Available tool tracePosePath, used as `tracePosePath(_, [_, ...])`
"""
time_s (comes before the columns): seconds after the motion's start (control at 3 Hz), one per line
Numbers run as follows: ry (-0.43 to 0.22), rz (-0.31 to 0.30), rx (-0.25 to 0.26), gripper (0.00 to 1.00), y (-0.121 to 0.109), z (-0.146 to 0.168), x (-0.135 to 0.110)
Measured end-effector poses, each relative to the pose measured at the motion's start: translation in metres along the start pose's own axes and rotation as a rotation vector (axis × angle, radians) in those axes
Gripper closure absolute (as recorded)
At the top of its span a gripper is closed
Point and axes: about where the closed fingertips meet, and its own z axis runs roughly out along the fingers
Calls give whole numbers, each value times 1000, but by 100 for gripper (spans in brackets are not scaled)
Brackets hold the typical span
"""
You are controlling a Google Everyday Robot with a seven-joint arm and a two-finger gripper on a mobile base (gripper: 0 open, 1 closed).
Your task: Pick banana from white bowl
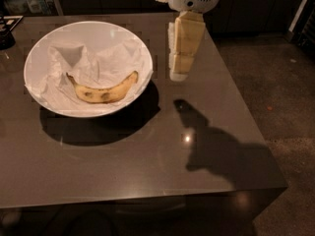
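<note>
A curved yellow banana [102, 89] with brown spots lies in the white bowl [133, 38], on crumpled white paper, toward the bowl's near side. The bowl stands on the left half of a dark table. My gripper [178, 74] hangs from the white arm at the top of the view, pointing down. It is above the table just right of the bowl's right rim, apart from the banana and holding nothing that I can see.
The dark table [147, 166] has its right edge near the gripper and its front edge low in the view. A concrete floor [275, 82] lies to the right. Dark objects [7, 31] sit at the table's far left corner.
</note>
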Motion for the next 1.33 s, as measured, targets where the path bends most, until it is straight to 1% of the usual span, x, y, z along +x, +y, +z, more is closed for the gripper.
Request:
tracePosePath(0.33, [-50, 2, -2, 0, -13, 23, -14])
tracePosePath(0.67, [-71, -20, -21, 0, -27, 53, -31])
tracePosePath(1.0, [-71, -26, -41, 0, -36, 73, -38])
tracePosePath(1.33, [-73, -41, -58, 11, -42, 87, -47])
